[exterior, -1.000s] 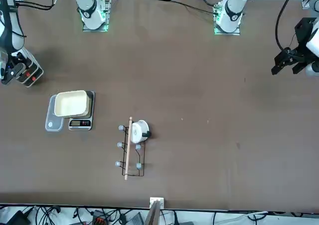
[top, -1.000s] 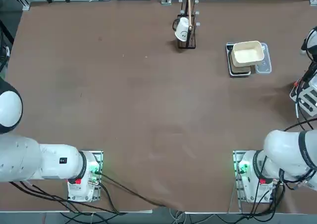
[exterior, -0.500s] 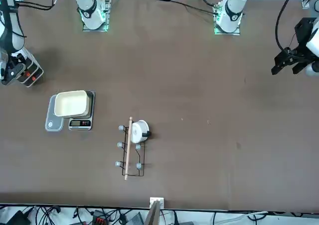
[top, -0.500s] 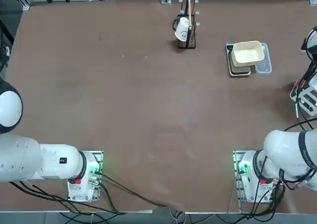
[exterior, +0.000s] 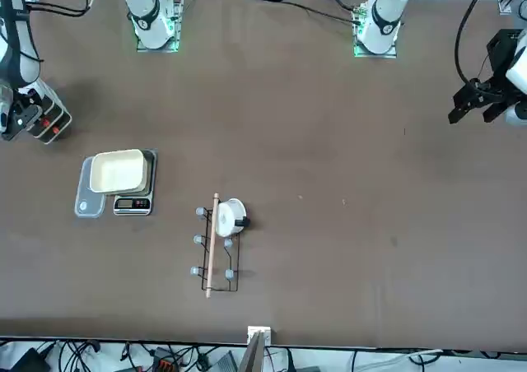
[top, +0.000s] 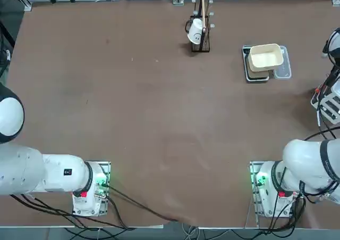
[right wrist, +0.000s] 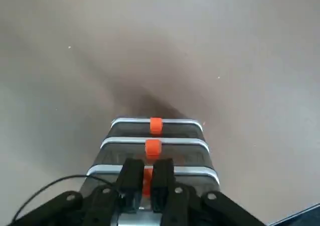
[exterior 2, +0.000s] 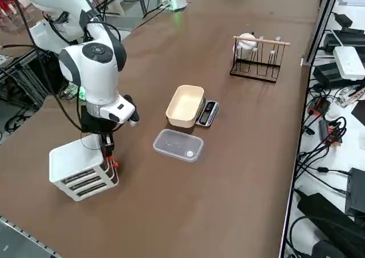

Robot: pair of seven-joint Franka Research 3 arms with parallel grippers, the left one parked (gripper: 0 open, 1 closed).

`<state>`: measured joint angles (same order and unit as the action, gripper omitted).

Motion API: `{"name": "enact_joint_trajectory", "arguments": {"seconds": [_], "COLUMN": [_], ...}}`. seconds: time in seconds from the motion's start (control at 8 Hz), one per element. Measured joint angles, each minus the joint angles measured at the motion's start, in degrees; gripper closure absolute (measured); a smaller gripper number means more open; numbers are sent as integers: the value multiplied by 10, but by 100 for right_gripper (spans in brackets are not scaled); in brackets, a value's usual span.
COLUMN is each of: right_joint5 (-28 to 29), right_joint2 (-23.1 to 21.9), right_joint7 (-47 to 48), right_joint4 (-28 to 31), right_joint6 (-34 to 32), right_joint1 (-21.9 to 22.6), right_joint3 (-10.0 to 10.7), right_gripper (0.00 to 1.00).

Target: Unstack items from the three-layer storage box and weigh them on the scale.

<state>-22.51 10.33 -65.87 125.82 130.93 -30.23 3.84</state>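
The three-layer storage box [exterior 2: 80,169] is a white case with three grey drawers and orange handles [right wrist: 155,126], standing at the table's right edge [top: 329,104]. My right gripper [right wrist: 146,186] hangs at the box's front [exterior 2: 107,152], shut on the top drawer's orange handle. The drawers look closed. The items are hidden. The scale [exterior 2: 206,113] lies farther along the table, with a cream tub [exterior 2: 185,105] resting on it and only its display end showing.
A clear plastic tray [exterior 2: 178,145] lies between the box and the scale. A dark wire stand with a white cup [exterior 2: 256,55] stands near the far edge. Cables and gear lie beyond the table's far side.
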Motion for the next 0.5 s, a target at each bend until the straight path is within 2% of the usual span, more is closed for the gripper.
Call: {"name": "enact_joint_trajectory", "arguments": {"seconds": [0.5], "right_joint5": [2], "right_joint2": [11], "right_joint7": [56], "right_joint4": [-30], "right_joint6": [-45], "right_joint1": [75], "right_joint3": [-4], "right_gripper": [88]}}
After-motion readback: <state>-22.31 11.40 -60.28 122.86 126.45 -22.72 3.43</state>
